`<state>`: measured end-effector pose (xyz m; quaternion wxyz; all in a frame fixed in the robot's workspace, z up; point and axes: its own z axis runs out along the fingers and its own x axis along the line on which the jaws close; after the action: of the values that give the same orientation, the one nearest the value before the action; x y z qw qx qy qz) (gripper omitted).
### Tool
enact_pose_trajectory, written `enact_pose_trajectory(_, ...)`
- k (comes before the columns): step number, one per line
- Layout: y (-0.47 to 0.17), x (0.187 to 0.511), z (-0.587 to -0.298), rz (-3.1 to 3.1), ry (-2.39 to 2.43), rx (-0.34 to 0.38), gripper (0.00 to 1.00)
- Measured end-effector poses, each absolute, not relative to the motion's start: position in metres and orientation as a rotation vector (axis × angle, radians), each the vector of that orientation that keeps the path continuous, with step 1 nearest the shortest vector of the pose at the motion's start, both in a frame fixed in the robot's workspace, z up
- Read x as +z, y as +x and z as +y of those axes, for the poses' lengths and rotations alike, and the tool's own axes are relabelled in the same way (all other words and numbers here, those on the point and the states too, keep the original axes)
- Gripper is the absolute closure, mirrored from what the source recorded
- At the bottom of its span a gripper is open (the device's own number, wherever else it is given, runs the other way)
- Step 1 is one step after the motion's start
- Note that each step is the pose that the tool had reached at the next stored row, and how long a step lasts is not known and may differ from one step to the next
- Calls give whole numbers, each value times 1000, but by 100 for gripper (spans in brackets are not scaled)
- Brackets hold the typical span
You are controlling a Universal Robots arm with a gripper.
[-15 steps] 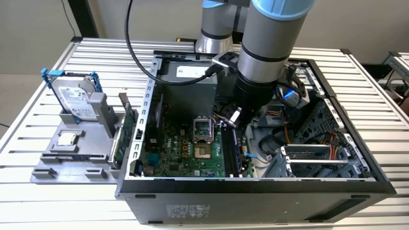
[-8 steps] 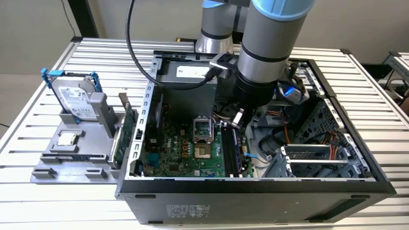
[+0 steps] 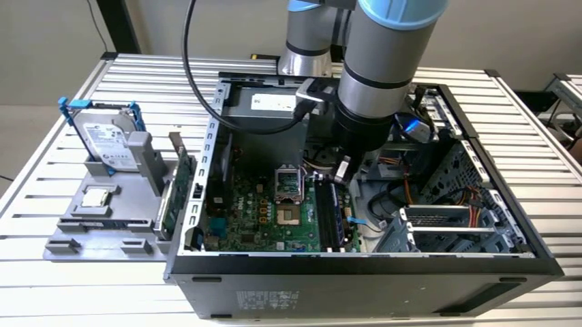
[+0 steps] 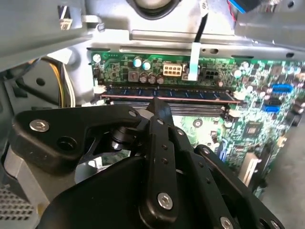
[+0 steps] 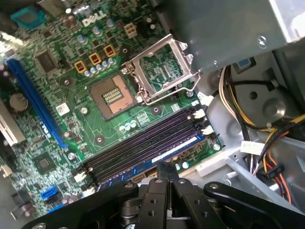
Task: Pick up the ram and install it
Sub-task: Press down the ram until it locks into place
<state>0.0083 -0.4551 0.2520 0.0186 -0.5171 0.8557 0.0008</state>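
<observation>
While the tool hovers pinched together, ram seated in slot just beneath.

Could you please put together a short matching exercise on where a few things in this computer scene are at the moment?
Things:
1. ram
2. hard drive
3. processor socket
4. gripper

Places or states:
A. standing in a blue frame on the grey holder outside the case
B. open, its metal frame lifted
C. lying along the black slots on the green board
D. poised just above the slots, fingers together

Pairs: 1-C, 2-A, 3-B, 4-D
</observation>
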Motion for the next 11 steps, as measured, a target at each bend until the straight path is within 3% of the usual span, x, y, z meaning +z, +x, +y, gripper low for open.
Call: enact_pose_trajectory(11, 8, 252, -455, 2493, -1848, 6, 100)
